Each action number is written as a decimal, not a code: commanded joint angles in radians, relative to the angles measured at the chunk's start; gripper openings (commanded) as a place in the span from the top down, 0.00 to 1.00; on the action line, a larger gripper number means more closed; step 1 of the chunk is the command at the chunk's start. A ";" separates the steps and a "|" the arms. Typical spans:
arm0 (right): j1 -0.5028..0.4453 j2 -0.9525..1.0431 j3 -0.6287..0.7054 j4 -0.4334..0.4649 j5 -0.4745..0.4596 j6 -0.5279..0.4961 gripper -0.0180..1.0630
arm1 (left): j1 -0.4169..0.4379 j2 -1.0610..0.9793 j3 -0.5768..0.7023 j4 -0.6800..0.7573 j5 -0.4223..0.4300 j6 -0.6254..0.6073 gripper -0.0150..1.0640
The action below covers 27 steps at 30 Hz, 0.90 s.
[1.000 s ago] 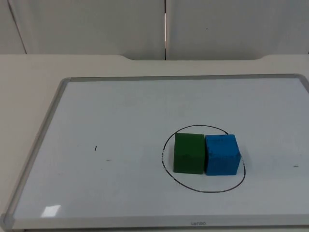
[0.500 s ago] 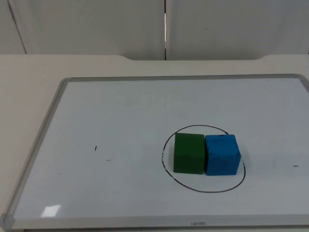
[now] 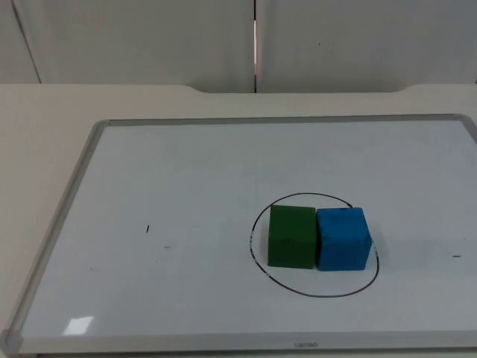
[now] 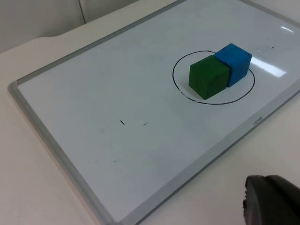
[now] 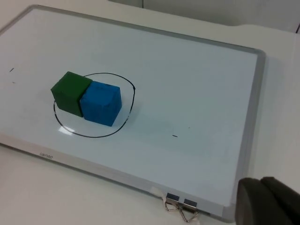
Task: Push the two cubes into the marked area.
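Sitting touching inside black drawn circle on whiteboard: green cube, blue cube at 3 o'clock; both pincers shut.

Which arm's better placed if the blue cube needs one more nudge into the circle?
Right, probably. The blue cube sits on the right side of the drawn circle, touching the green cube, its outer face open towards that side. Both look inside already, so maybe no nudge is needed.
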 commanded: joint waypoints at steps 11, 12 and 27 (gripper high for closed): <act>-0.006 -0.003 0.007 -0.005 -0.013 -0.002 0.98 | -0.004 -0.005 0.004 0.001 -0.001 -0.005 0.99; -0.006 -0.003 0.007 -0.005 -0.013 -0.002 0.98 | -0.004 -0.005 0.004 0.001 -0.001 -0.005 0.99; -0.006 -0.003 0.007 -0.005 -0.013 -0.002 0.98 | -0.004 -0.005 0.004 0.001 -0.001 -0.007 0.82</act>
